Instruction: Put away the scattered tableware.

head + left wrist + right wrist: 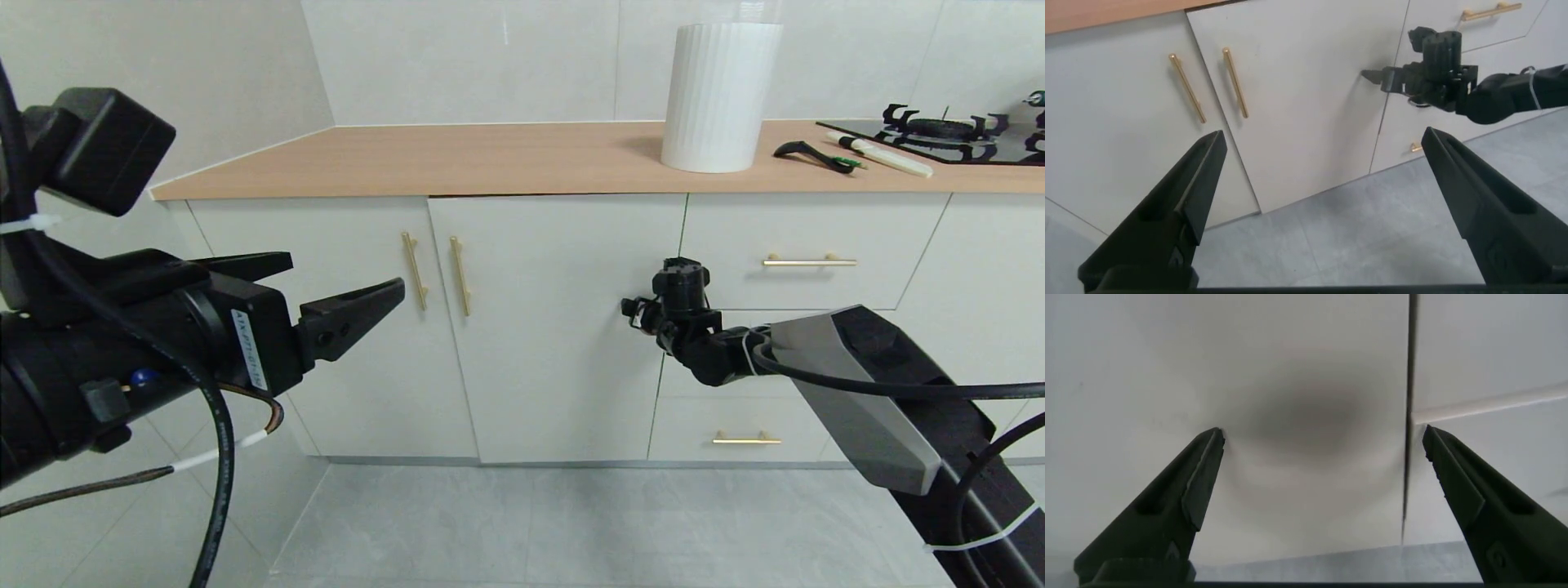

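My left hand (347, 273) hangs out to the left, well clear of the cupboards, its fingers spread wide with nothing between them. It is the lesser worry. My right hand (1320, 434) is the one to watch. It is also spread and empty, and it sits right up against the flat cabinet door (563, 327), just beside the seam (1409, 376) where the door meets the drawers (816, 237). The door's brass handle (461, 275) is at its far left edge, so there is nothing here to grip. Pushing forward would only press the slightly open door shut, and fingertips slipped into the seam would likely skid off.

The tableware lies well apart from both hands, up on the wooden surface (449, 155). There is a black utensil (808, 153) and, just beside it, a pale utensil (882, 155) close to the hob (939, 131). A careless sweep could shove either one onto the burners or off the front lip.

As for containers, the cupboards and drawers are all closed except the door at my right hand, which is slightly ajar (contents hidden). The white ribbed canister (718, 98) stands upright to the left of the utensils, and I cannot see inside it.
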